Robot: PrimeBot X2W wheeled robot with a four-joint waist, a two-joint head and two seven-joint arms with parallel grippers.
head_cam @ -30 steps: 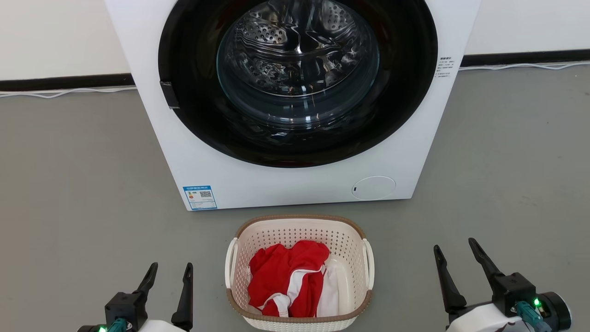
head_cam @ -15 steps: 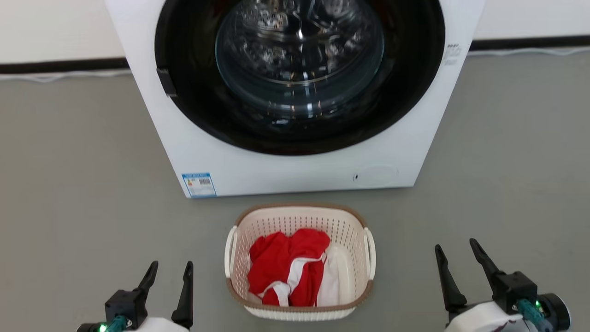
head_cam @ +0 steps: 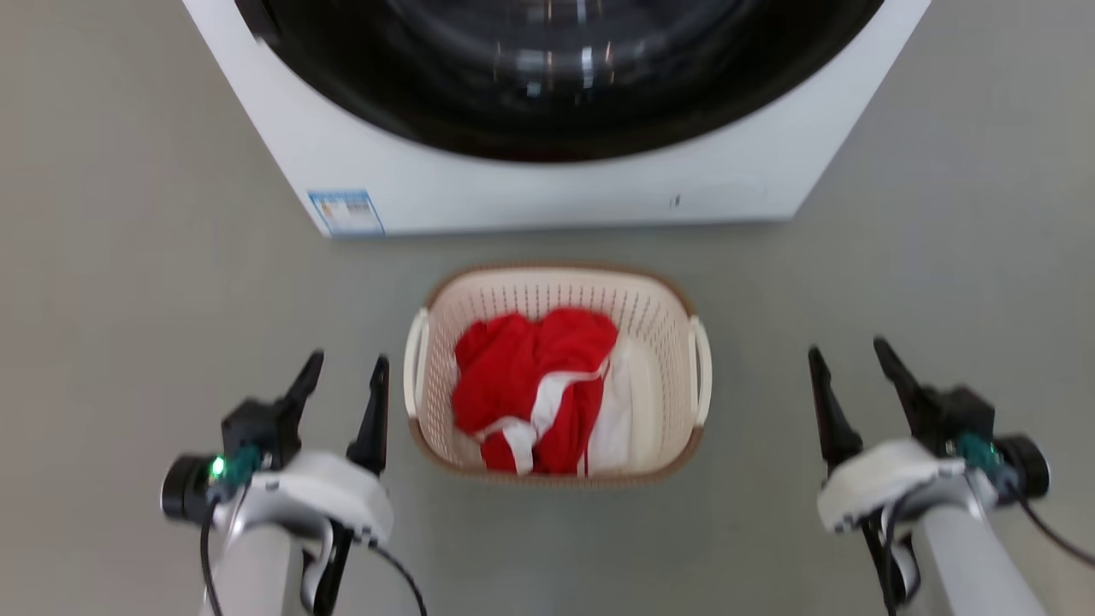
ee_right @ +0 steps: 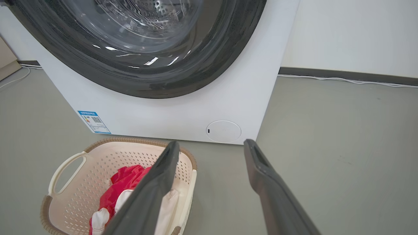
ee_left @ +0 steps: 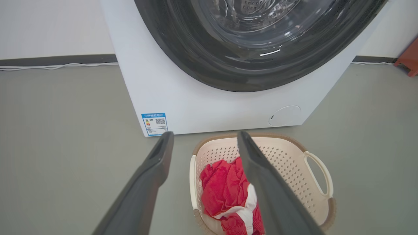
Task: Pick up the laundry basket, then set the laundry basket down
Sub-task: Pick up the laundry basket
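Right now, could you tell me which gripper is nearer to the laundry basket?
Left. The left gripper hangs well above the laundry basket, off its left side; the right gripper stands farther off its other side.

The left gripper (head_cam: 347,361) and right gripper (head_cam: 846,347) each bear two long, tapering dark fingers (ee_left: 147,182) on a black block (head_cam: 257,423). Behind: white rounded wrist housings (head_cam: 325,500), pale grey forearms (head_cam: 975,556), teal connectors (head_cam: 975,449), a green light (head_cam: 216,467), black cables (head_cam: 204,556).

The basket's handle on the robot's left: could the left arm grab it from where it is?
Not yet. The left end effector is open, but still well above and short of that handle of the basket.
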